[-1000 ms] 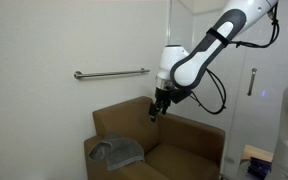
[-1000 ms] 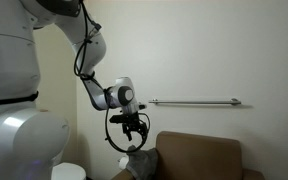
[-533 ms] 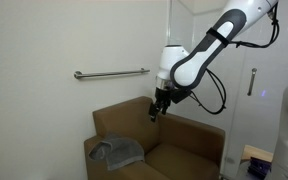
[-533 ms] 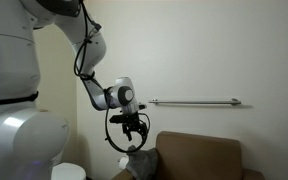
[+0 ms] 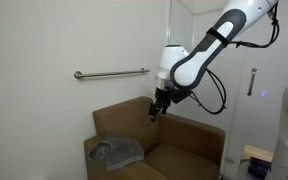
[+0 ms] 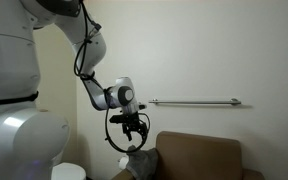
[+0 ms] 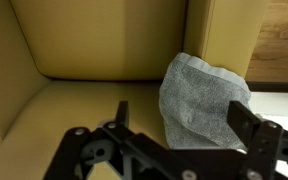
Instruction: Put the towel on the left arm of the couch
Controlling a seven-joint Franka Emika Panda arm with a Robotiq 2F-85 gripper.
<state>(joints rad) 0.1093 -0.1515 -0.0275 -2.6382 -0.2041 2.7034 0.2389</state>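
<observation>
Gripper (image 5: 157, 112): you are hovering it spread wide, empty.
Towel (image 7: 204, 100): grey, nubby, crumpled, lying on the smooth brown couch (image 5: 189, 140) arm.

Nothing can be read in any view: no text, label, brand or number shows on the arm (image 5: 202, 58), the couch (image 5: 189, 140) or the towel (image 7: 204, 100) (the pictures are too coarse for any fine print).
</observation>
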